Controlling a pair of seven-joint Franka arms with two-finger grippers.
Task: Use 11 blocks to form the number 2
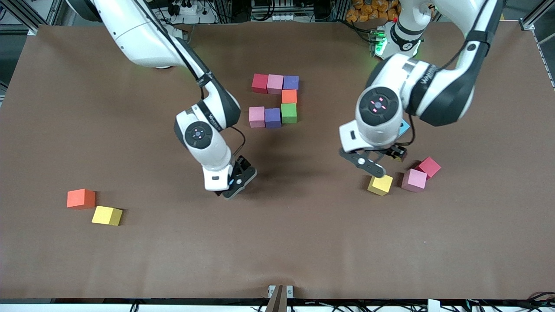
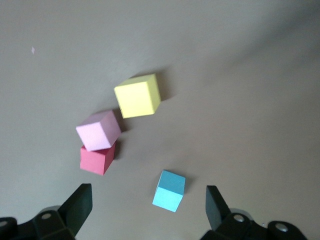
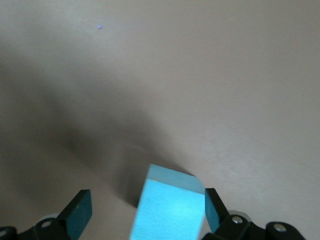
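Only the right wrist view caught a light blue cube [image 3: 167,210] between the right gripper's [image 1: 237,182] spread, unclamped fingers. The left gripper [image 1: 383,159] hung released over a second blue cube [image 2: 169,191], with other cubes near that one.

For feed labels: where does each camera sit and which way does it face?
Front view: high across the table, facing both arms and the partial number 2.
Left wrist view: on that arm, down past the open left gripper at four loose cubes.
Right wrist view: down past the open right gripper at a light blue cube.
Shared: front and left wrist show the yellow cube.
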